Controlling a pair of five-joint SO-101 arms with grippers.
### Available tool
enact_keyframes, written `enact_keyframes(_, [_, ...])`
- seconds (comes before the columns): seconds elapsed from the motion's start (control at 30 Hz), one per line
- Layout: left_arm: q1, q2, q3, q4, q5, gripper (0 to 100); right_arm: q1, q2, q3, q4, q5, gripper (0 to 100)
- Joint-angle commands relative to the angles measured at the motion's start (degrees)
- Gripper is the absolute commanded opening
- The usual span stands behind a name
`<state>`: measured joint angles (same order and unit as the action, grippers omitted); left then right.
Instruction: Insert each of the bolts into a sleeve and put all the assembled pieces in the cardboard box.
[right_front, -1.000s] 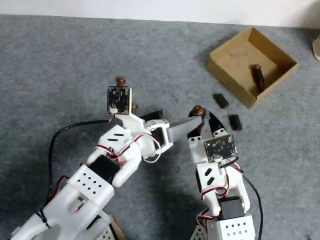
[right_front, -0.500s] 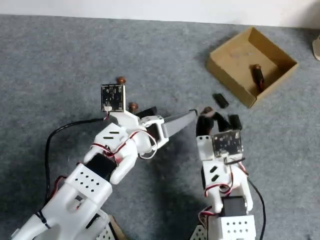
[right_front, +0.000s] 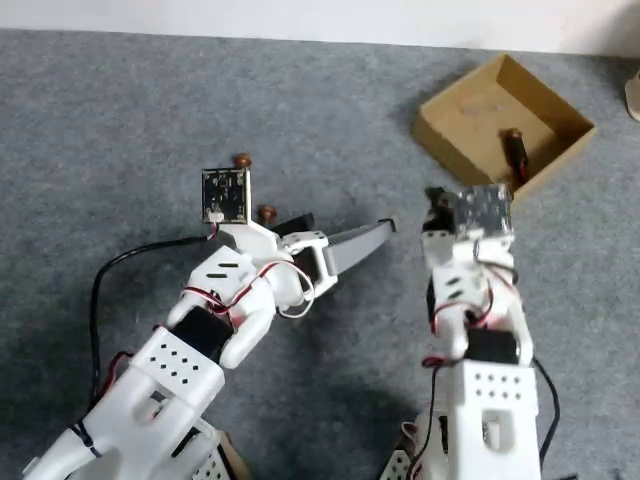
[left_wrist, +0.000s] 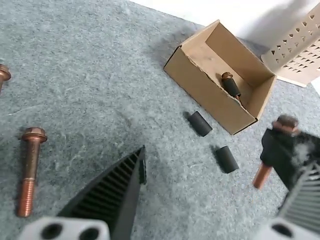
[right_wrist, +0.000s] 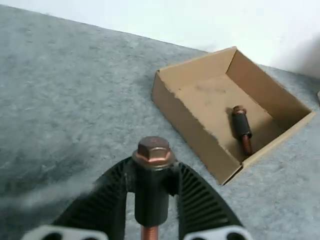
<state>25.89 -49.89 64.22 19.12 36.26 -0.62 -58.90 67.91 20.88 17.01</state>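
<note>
Copper hex-head bolt (right_wrist: 153, 152) in black sleeve (right_wrist: 151, 196) gripped by right hand (right_wrist: 151, 176), left hand (right_front: 345, 228) open

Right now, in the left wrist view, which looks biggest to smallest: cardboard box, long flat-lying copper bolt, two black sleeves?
1. Brown cardboard box.
2. Long copper bolt lying flat, though nearer the camera.
3. Two short black sleeves: alike, so tied.

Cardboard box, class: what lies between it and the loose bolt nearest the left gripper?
Carpet and two black sleeves, from the loose bolt to the cardboard box; left wrist view shows it.
</note>
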Motion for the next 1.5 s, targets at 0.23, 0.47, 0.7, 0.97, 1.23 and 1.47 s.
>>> enact_keyframes(0.23, [-0.4, 0.2, -3.1, -0.1, 0.6, 42, 4.4, 21.8, -21.8, -2.6, 3.2, 0.5])
enact_keyframes(0.47, [-0.7, 0.2, -3.1, -0.1, 0.4, 42, 6.7, 35.3, -35.2, -2.5, 6.3, 0.5])
enact_keyframes(0.7, [-0.8, 0.2, -3.1, -0.1, 0.3, 42, 7.1, 46.6, -44.2, -2.5, 7.6, 0.5])
enact_keyframes(0.97, [-0.8, 0.2, -3.0, -0.1, 0.3, 42, 10.5, 60.1, -57.3, -2.3, 7.6, 0.5])
enact_keyframes(1.23, [-0.8, 0.2, -3.0, -0.1, 0.3, 42, 14.0, 75.3, -71.0, -2.2, 7.6, 0.5])
enact_keyframes(1.47, [-0.7, 0.2, -2.8, -0.1, 0.3, 42, 13.3, 85.1, -79.8, -2.2, 7.6, 0.5])
